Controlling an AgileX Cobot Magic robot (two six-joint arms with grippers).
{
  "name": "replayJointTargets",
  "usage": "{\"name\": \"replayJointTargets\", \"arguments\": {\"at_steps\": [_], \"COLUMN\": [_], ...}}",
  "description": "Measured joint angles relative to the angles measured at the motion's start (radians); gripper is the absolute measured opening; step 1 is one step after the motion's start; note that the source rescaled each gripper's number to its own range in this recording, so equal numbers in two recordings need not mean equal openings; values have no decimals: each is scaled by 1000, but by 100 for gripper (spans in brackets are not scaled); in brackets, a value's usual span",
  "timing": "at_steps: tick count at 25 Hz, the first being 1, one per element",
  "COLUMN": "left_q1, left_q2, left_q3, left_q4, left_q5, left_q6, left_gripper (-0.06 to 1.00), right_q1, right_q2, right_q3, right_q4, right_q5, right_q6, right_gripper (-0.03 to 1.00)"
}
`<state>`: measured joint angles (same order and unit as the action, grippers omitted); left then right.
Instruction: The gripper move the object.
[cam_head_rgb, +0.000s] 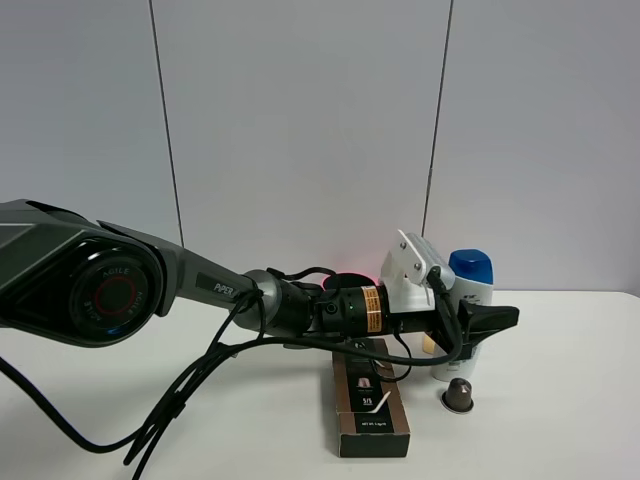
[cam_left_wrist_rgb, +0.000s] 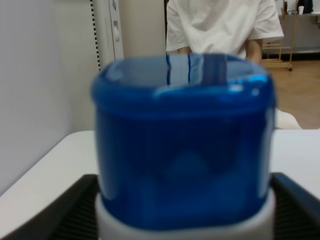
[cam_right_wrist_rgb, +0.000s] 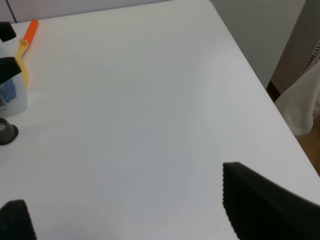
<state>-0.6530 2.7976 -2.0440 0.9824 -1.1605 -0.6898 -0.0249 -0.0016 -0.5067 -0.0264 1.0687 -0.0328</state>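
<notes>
My left arm (cam_head_rgb: 300, 305) stretches level across the bench (cam_head_rgb: 570, 430). Its left hand (cam_head_rgb: 498, 320) straddles the upright white bottle (cam_head_rgb: 472, 282); I cannot tell whether it is pinching or merely flanking it. The arm reads "PiPER". I count one bottle, one brown box (cam_head_rgb: 370, 410) and one dark capsule (cam_head_rgb: 459, 396). The right hand (cam_right_wrist_rgb: 122, 187) is spread.

Exterior high: frontal, facing grey panelled wall (cam_head_rgb: 300, 120). Left wrist: close on blue-capped white plastic bottle (cam_left_wrist_rgb: 182, 145), shared with exterior. Right wrist: over white tabletop (cam_right_wrist_rgb: 150, 100).
</notes>
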Motion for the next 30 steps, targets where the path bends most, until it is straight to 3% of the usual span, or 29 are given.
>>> {"name": "replayJointTargets", "arguments": {"at_steps": [4, 8, 15, 23, 30], "left_q1": [0, 0, 0, 0, 0], "left_q2": [0, -17, -84, -141, -204], "left_q3": [0, 0, 0, 0, 0], "left_q4": [-13, -22, -25, 13, 117], "left_q5": [-11, 4, 17, 20, 74], "left_q6": [0, 0, -22, -188, -358], "left_gripper": [69, 80, 81, 81, 81], "right_q1": [0, 0, 0, 0, 0], "right_q2": [0, 0, 0, 0, 0], "right_q3": [0, 0, 0, 0, 0], "right_q4": [0, 0, 0, 0, 0], "right_q5": [0, 0, 0, 0, 0], "right_q6": [0, 0, 0, 0, 0], "right_gripper": [100, 100, 100, 100, 100]}}
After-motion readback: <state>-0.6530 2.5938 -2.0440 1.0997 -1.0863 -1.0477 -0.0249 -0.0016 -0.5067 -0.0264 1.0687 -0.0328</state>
